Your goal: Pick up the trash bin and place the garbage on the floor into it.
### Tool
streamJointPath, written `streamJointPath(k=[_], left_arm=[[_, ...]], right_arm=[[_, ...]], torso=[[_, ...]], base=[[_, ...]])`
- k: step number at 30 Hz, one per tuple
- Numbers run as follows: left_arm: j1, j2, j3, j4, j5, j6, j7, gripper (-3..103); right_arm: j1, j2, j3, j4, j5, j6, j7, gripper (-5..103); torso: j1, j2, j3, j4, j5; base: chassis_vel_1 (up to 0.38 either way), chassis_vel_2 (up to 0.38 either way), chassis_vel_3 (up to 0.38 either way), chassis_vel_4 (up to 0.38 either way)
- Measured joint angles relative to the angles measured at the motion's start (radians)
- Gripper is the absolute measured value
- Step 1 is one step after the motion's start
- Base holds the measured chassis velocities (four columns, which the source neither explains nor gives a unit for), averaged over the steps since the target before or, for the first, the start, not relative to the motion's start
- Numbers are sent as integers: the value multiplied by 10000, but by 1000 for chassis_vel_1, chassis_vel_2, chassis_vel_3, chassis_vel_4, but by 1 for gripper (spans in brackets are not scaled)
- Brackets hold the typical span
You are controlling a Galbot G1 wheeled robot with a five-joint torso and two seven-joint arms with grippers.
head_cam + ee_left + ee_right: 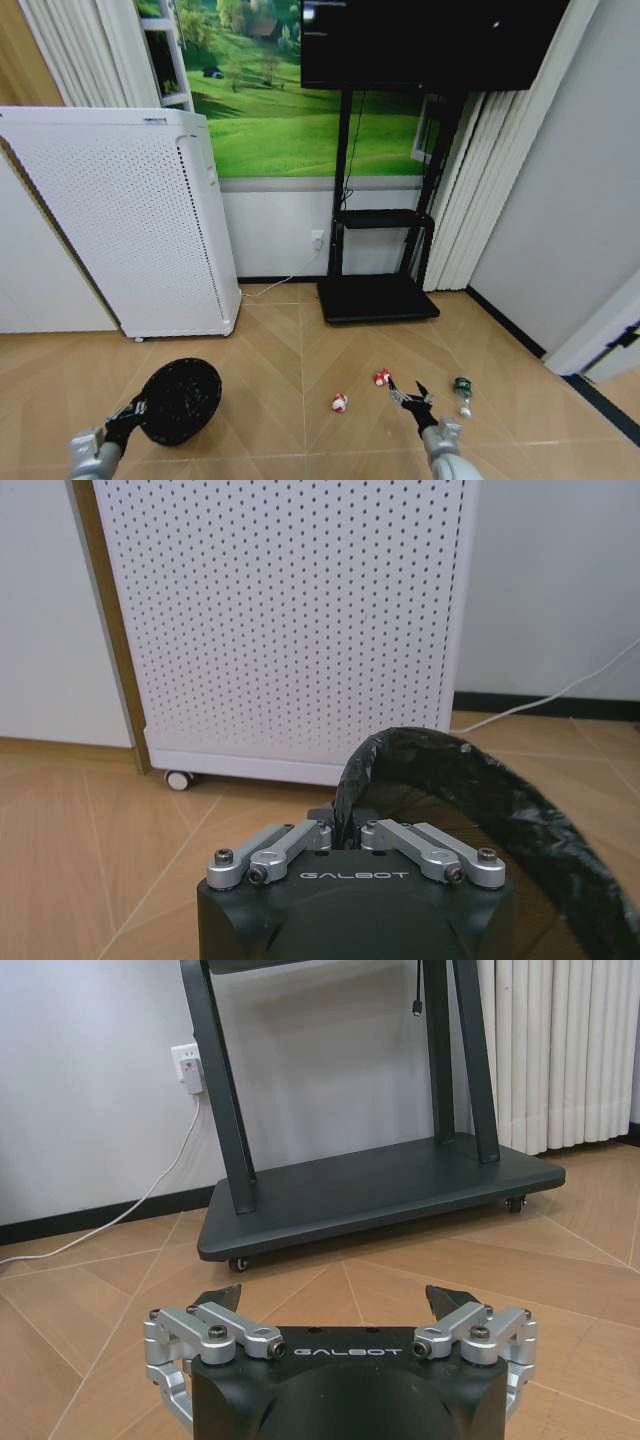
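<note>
Both the left gripper (345,832) and right gripper (336,1300) have matte black housings lettered GALBOT in white, silver metal finger linkages fastened with black hex screws, and black fingertips.

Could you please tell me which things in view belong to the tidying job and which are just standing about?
Job: black mesh trash bin held by the left gripper; two red-and-white scraps; green bottle; open right gripper.

Standing about: white perforated air purifier; black TV stand.

Black mesh trash bin (180,400) hangs tilted from the left hand (135,408); two red-white scraps (339,403) and what looks like a green bottle (462,388) flank the right hand (409,392) on the floor (290,340).
</note>
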Motion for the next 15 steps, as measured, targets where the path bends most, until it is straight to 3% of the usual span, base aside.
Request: streamJointPath(k=[15], left_arm=[[-1135, 368, 1100, -351, -102, -174, -291, 7]], right_arm=[[-32, 12, -27, 331, 377, -81, 141, 100]], torso=[[0, 1, 1, 1, 0]], base=[[0, 0, 0, 0]])
